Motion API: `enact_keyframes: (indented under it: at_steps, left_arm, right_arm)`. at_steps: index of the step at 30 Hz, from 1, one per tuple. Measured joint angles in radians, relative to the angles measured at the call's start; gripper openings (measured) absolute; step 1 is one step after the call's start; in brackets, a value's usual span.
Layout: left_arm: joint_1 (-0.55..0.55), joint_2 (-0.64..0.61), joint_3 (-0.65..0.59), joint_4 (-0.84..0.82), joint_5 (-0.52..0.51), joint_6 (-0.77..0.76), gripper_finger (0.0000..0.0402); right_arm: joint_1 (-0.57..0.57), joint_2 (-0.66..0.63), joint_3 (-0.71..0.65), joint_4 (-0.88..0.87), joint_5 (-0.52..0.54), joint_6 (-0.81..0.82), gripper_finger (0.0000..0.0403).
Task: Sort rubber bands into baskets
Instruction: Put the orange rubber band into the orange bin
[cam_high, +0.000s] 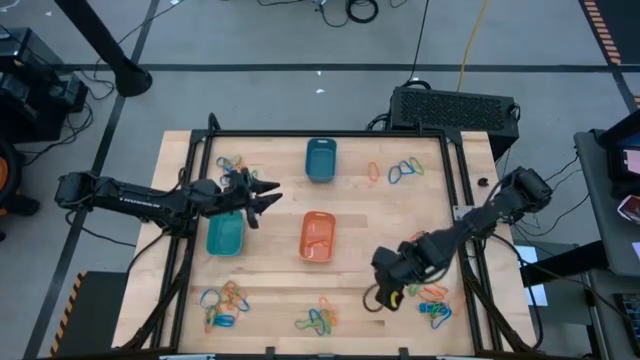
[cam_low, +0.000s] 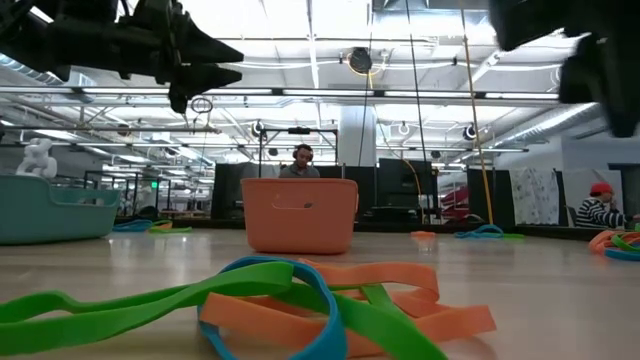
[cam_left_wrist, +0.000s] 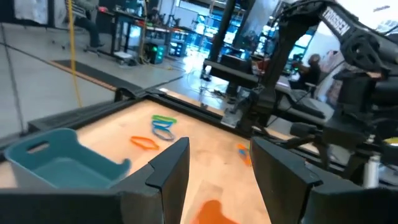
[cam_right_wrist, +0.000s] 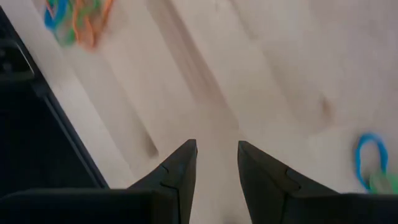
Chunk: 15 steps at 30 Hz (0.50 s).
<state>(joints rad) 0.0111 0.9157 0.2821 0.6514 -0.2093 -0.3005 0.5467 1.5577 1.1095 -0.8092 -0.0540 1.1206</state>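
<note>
Down at the near edge of the table (cam_high: 350, 215), the right gripper (cam_high: 378, 297) hangs a little way above the wood with its fingers (cam_right_wrist: 180, 168) apart, a narrow gap between them and nothing in it. Bare boards show straight through. A blue rubber band (cam_right_wrist: 367, 158) lies off to one side of it and a mixed orange-blue clump (cam_right_wrist: 78, 15) further out, so it's close to bands but not touching any.

The left gripper (cam_high: 268, 195) sits up in the air between the lighter turquoise basket (cam_high: 225, 234) and the dark teal basket (cam_high: 320, 159), fingers (cam_left_wrist: 171, 165) partly open, empty too. In its own wrist view the dark teal tub (cam_left_wrist: 59, 163) is right beside it, with a few bands (cam_left_wrist: 160, 127) on the wood past that.

The orange basket (cam_high: 317, 236) is in the middle of the table, and from table height it stands upright straight ahead (cam_low: 299, 213), behind a tangle of green, orange and blue bands (cam_low: 300, 310) right up against the lens. Can't tell if any basket has bands in it.

Rubber band piles are scattered around: near-left corner (cam_high: 222, 303), near middle (cam_high: 318, 320), near-right (cam_high: 432, 303), far-left (cam_high: 233, 162) and far-right (cam_high: 400, 171).

The surface is pale wood planks inside a black frame. Beyond it there's a black box (cam_high: 455, 108) with cables, a grey floor, and a big workshop space with a seated person in headphones (cam_low: 302, 162) and another person in a red hat (cam_low: 598, 205) off to the side.
</note>
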Motion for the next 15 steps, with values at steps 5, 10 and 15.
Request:
enact_keyframes:
  at_steps: [5,10,15]
  left_arm:
    - [-0.033,0.0,0.0,0.0,0.079,-0.005,0.0176]
    - [-0.074,0.0,0.009,-0.012,0.124,0.037,0.0176]
    - [-0.099,0.0,0.028,-0.011,0.127,0.11,0.0176]
  right_arm:
    - [0.072,0.0,0.0,-0.101,-0.004,0.085,0.0109]
    - [0.097,0.0,0.0,-0.166,-0.046,0.127,0.0109]
    - [0.095,0.0,-0.013,-0.184,-0.108,0.125,0.0109]
